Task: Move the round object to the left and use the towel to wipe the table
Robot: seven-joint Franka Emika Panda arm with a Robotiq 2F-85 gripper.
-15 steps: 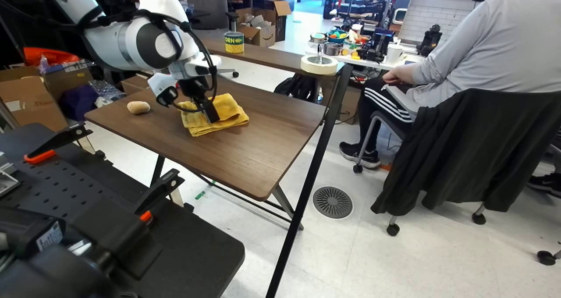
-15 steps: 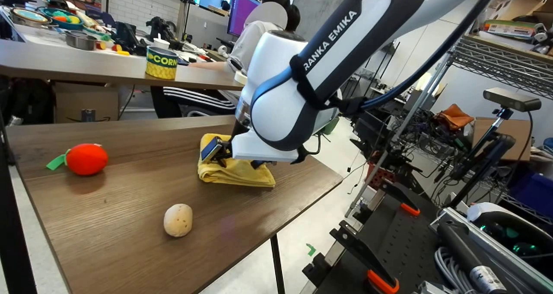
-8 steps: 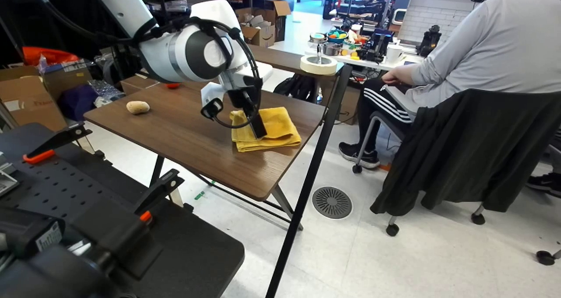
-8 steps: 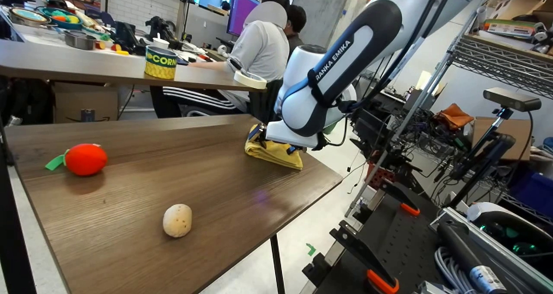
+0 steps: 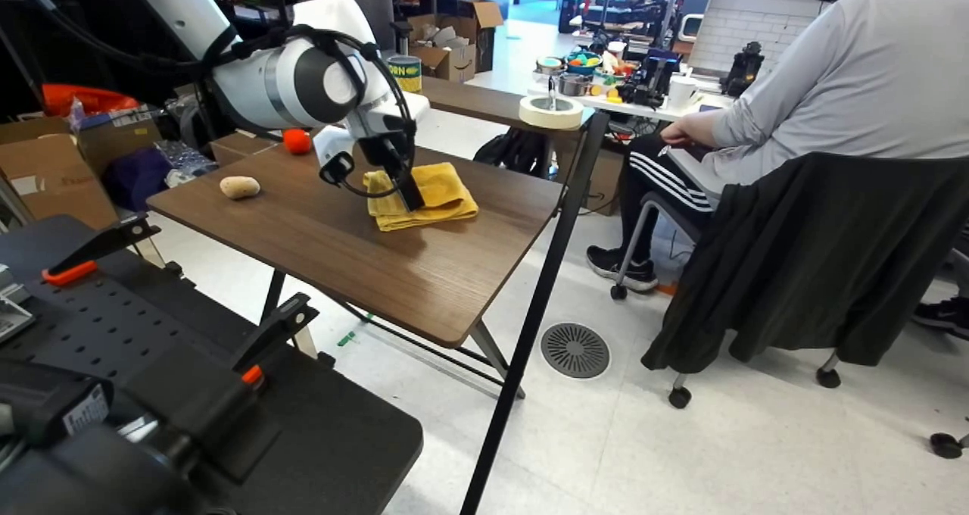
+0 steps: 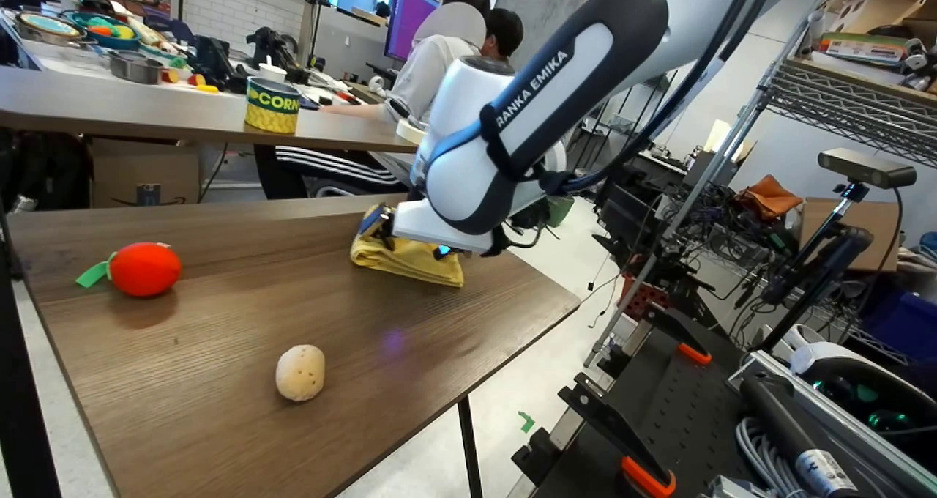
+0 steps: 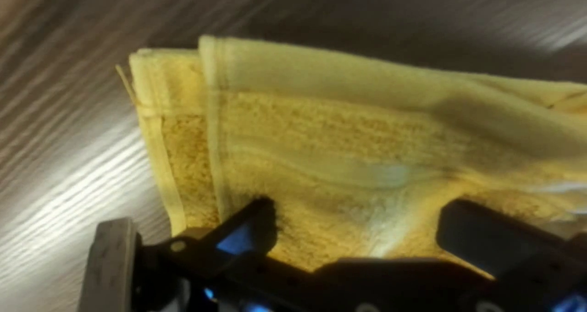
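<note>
Arm (image 6: 468, 176) over desk (image 5: 341, 250); towel (image 5: 443, 193) under spread fingers (image 7: 477, 234)

Arm: white with black trim and joint covers, angled down to the towel.

Desk: brown wood-grain top, thin dark legs.

Far desk (image 5: 484, 104): narrow brown strip beyond the desk.

Towel: yellow, folded in layers, lying on the desk right of its middle in both exterior views. At one corner in the wrist view the lower layer sticks out past the upper.

Fingers: two, standing wide apart. Wrist view has the towel spread beneath and between them; no grip on it seen. Tips are at its top layer; how firmly they press, cannot tell.

Can (image 6: 272, 108): yellow and green, corn label, upright on the far desk.

Red object (image 6: 146, 269): rounded, green strip on its left, on the left part of the desk in an exterior view.

Ball (image 6: 300, 373): tan, speckled, slightly oblong, on the desk toward the near side in an exterior view; left of the towel in both exterior views, well apart from it.
</note>
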